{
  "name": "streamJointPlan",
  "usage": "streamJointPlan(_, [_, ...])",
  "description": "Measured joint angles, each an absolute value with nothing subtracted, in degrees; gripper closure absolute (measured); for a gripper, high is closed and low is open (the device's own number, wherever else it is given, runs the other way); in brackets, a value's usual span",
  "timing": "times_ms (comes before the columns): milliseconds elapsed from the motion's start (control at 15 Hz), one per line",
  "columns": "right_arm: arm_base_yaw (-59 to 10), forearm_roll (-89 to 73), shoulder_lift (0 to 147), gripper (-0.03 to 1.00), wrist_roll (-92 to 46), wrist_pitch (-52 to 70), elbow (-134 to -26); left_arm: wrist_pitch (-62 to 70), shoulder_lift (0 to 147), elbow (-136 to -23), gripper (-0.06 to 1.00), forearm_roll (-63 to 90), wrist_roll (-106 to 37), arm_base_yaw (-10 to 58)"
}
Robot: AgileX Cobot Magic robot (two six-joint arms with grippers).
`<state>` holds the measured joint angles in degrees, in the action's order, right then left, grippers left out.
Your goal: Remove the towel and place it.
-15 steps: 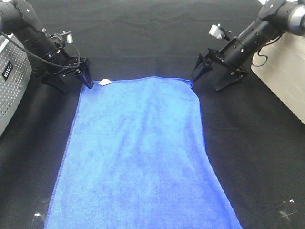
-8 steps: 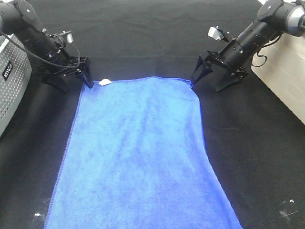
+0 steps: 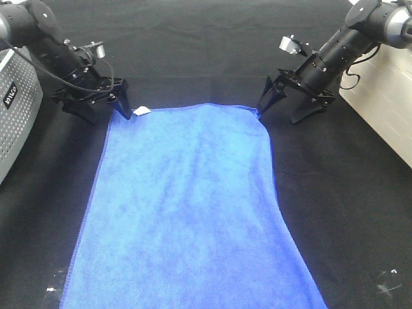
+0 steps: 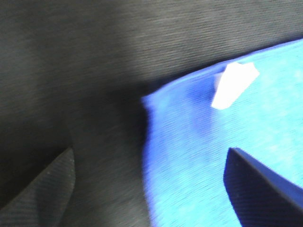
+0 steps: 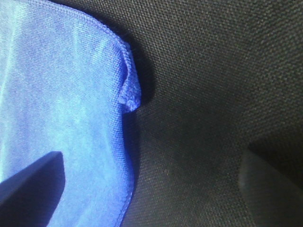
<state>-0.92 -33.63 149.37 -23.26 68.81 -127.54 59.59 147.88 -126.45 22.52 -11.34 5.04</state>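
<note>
Towel (image 3: 187,206) lies flat on the black-clothed surface (image 3: 193,45), its long side running toward the camera and its far hem between my two arms. Left end effector (image 3: 102,109) is spread wide and holds nothing, sitting low at the far-left corner just beside the white tag (image 3: 142,111). In the left wrist view one finger hangs over blue and the other over black cloth, so the side hem runs between them. Right end effector (image 3: 280,113) is also spread and empty at the far-right corner (image 3: 259,111). The right wrist view shows that corner curled up a bit, between the fingers. I have both straddling corners because a two-corner pinch should lift the towel without bunching. My read: pre-grasp, nothing picked yet. Next I need to drop down and close on the hem only, not the black cloth underneath.
</note>
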Motion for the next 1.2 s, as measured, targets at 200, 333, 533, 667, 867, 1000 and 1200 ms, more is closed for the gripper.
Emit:
streamJointPlan(200, [-3.4, -31.2, 149.2, 0.01, -21.5, 65.7, -127.8, 58.0, 148.3, -126.7, 0.15, 22.6, -11.3, 7.2])
streamJointPlan(333, [-5.8, -30.9, 149.2, 0.02, -20.9, 63.0, -127.8, 57.5, 148.4, -126.7, 0.15, 22.6, -11.3, 8.6])
streamJointPlan(533, [-9.2, -30.4, 149.3, 0.02, -20.4, 58.7, -127.8, 56.6, 148.6, -126.8, 0.16, 22.9, -11.4, 10.0])
streamJointPlan(667, [-10.8, -28.6, 149.3, 0.02, -19.8, 56.0, -127.8, 56.3, 148.7, -126.8, 0.16, 23.1, -11.4, 10.3])
streamJointPlan(867, [-11.0, -26.9, 149.3, 0.06, -16.9, 54.8, -127.8, 56.3, 148.7, -126.8, 0.19, 23.2, -11.4, 10.3])
streamJointPlan(1000, [-11.0, -25.1, 149.3, 0.15, -15.6, 54.5, -127.8, 56.3, 148.9, -126.9, 0.23, 23.4, -11.4, 10.3])
streamJointPlan(1200, [-10.9, -22.9, 149.5, 0.44, -15.5, 54.7, -127.8, 56.3, 149.1, -127.0, 0.37, 23.6, -10.5, 10.3])
